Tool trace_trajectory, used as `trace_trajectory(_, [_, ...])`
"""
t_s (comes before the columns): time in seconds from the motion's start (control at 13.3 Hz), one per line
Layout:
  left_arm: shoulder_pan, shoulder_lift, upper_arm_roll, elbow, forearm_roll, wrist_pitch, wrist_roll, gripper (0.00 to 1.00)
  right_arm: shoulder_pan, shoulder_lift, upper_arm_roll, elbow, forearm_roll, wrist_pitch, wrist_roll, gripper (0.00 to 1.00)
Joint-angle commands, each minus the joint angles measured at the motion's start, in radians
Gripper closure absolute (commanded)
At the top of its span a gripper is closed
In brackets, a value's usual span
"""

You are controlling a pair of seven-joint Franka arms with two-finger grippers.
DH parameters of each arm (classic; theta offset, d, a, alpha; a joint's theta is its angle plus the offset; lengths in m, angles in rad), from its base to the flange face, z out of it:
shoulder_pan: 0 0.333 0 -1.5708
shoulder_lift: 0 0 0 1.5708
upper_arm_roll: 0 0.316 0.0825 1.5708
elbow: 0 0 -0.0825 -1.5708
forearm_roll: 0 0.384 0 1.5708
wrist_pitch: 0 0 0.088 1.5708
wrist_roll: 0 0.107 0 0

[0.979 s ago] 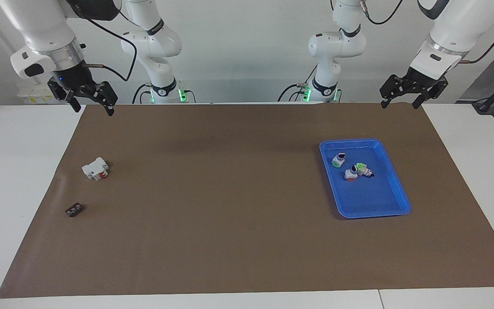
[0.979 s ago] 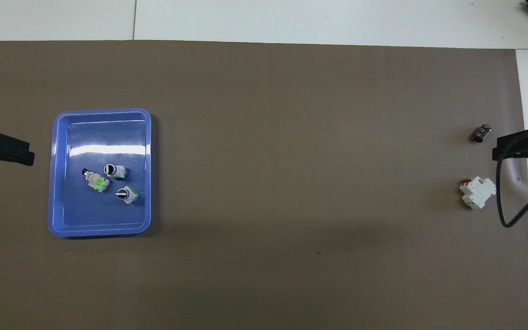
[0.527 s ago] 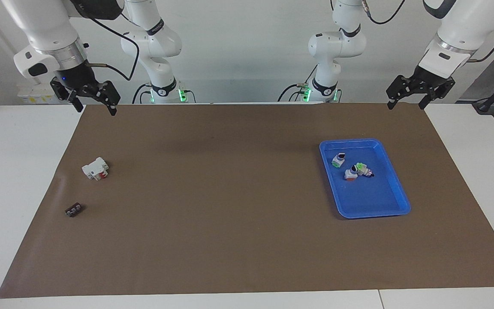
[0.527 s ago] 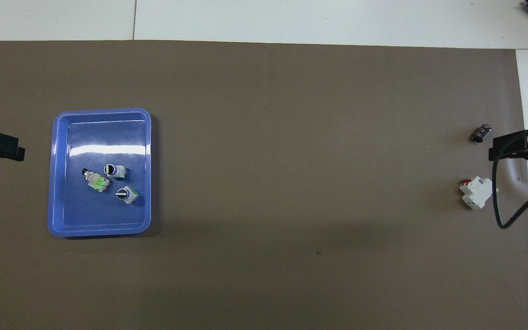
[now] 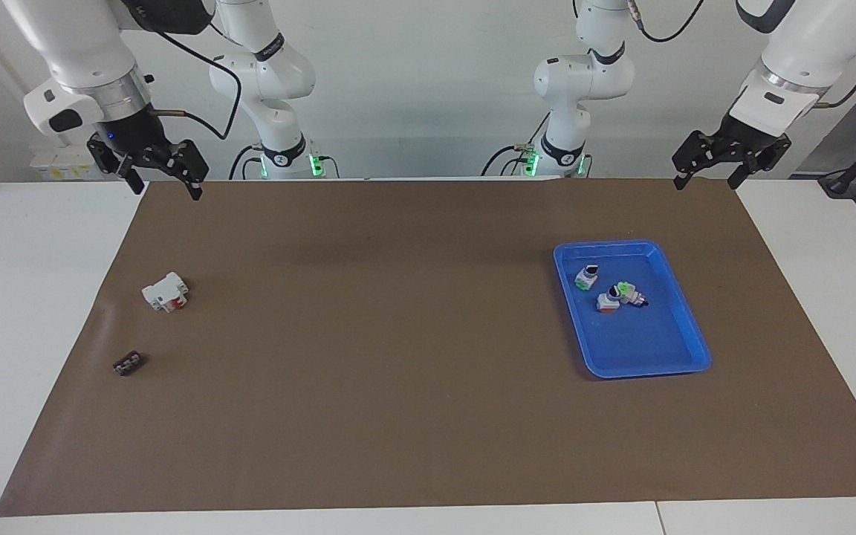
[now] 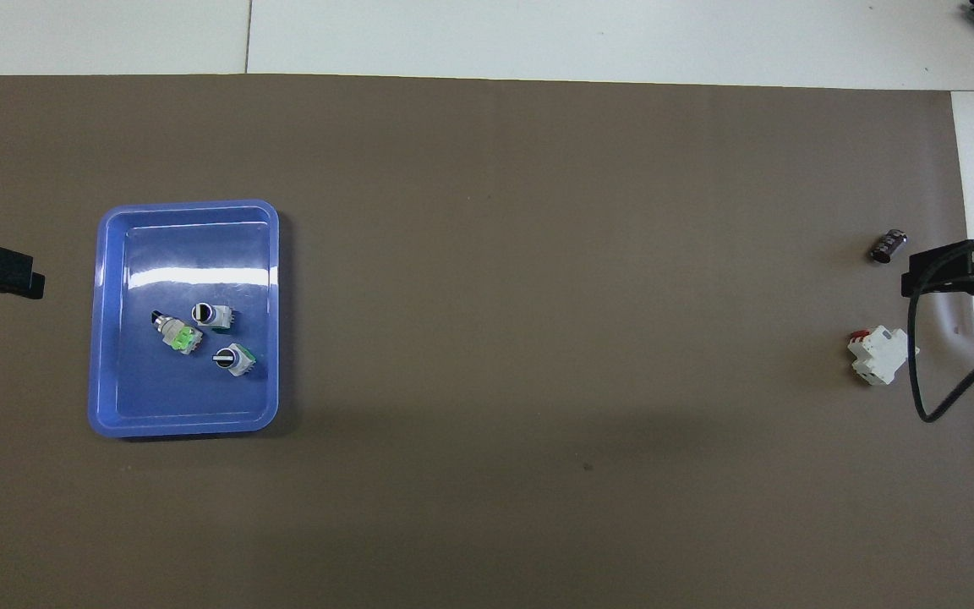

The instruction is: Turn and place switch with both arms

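Hanging with jaws spread and empty, my right gripper (image 5: 163, 182) sits over the robot-side edge of the brown mat (image 5: 398, 371), essentially where it was a second ago. Well below those jaws and farther out on the mat lie a white block with red (image 5: 165, 291) and, farther out again, a small dark part (image 5: 128, 363); neither has moved.

Toward my left arm's end, the switch (image 5: 608, 301), white with an orange section, lies in the blue tray (image 5: 643, 371), touching or just beside a green-capped switch (image 5: 627, 292), with a third switch (image 5: 586, 276) nearby. It is well below my left jaws and in toward the middle from them. My left gripper (image 5: 704, 178), fingers also apart and holding nothing, has drifted outward, away from the tray.

I judge that no reach for the switch is under way: both arms are holding still, not closing in.

The mat covers most of a white table (image 5: 27, 297); two smaller arms with green-lit bases (image 5: 287, 148) stand against a plain pale wall.
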Motion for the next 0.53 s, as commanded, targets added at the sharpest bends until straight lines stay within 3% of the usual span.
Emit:
trace_trajectory(0.0, [-0.015,-0.028,0.007,-0.033,0.029,0.010,0.014,0.00,-0.004,-0.024,0.004,-0.029,0.002,0.016,0.004,0.00])
trace_trajectory(0.45, [-0.018,-0.028,0.006,-0.033,0.033,0.007,0.018,0.00,-0.006,-0.024,0.004,-0.029,0.002,0.016,0.004,0.00])
